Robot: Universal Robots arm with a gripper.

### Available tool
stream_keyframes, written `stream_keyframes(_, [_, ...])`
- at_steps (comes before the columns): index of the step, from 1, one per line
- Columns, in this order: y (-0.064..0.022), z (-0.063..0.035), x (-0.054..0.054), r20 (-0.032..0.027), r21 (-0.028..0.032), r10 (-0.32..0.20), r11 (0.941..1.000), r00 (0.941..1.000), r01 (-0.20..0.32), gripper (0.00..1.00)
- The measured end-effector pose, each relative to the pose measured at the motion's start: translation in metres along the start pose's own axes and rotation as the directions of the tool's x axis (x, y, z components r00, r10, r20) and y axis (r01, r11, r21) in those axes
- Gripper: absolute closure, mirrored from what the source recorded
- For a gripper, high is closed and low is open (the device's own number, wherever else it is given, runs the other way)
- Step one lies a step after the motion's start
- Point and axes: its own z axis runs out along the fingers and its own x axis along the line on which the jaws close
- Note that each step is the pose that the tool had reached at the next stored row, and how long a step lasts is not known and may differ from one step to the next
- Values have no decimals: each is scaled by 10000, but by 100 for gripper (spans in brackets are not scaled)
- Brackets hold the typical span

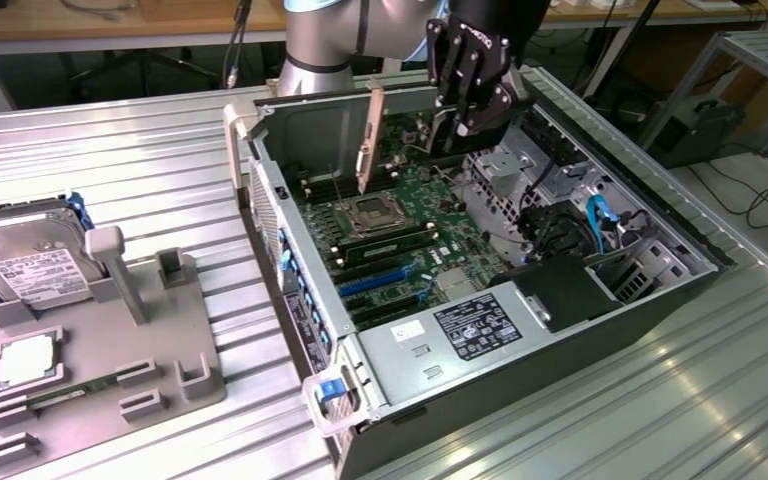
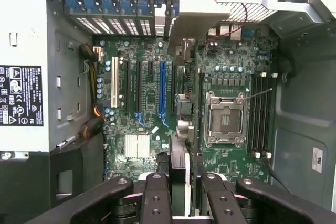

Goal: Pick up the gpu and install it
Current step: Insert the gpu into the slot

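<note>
While black two-fingered gripper (image 1: 471, 125) hung over open grey computer case (image 1: 704, 250), we saw it clenched on gpu (image 1: 373, 135), thin green card with silver bracket, edge-on above green motherboard (image 2: 231, 66). We judged card light, stiff, fragile (grip board edges, not cooler).
</note>
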Motion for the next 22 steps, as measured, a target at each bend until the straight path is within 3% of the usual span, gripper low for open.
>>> stream_keyframes(3, [2, 20, 1, -3, 116, -3, 9999, 10000, 3, 73])
stream_keyframes(22, [2, 112, 3, -2, 118, -3, 9999, 10000, 3, 73])
